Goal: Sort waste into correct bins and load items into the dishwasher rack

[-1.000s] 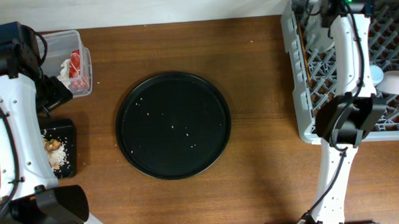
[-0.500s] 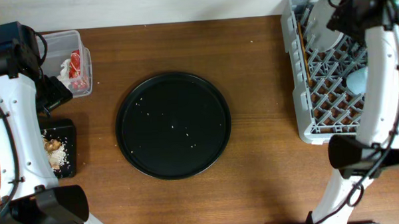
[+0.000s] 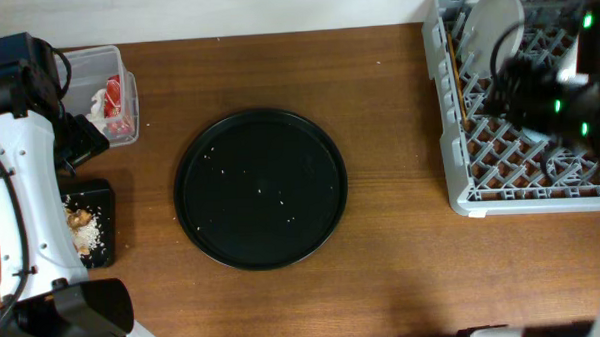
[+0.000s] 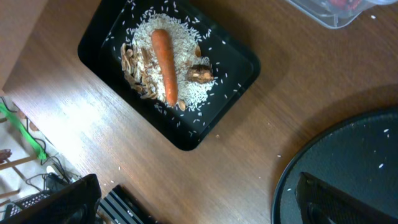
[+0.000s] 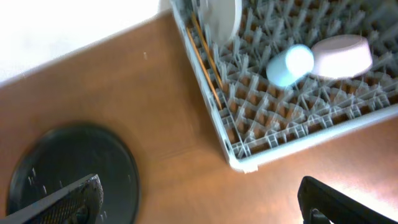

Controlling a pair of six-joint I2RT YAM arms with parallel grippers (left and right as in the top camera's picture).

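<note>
Closing out the task appears to be the step in hand.

1. Items: the dishwasher rack [image 5: 249, 163] at far right holds the white plate [image 5: 221, 15] upright on edge, the light-blue cup [image 5: 290, 65] on its side, and the chopsticks [image 5: 208, 59] along its left wall.
2. Waste: the clear tub [image 3: 116, 70] at far left holds the red wrapper [image 3: 118, 100] and white tissue [image 3: 98, 108]. The flat black tray [image 4: 239, 53] at near left holds the carrot [image 4: 165, 62] on the rice [image 4: 193, 93].
3. The round black tray [image 3: 261, 188] at centre carries only stray grains.
4. Tools: the left gripper [image 4: 196, 186] and right gripper [image 5: 200, 186] are both spread fully and hold nothing.

Next move, as a judgement: no pick remains, so check the placements and clear both arms.
</note>
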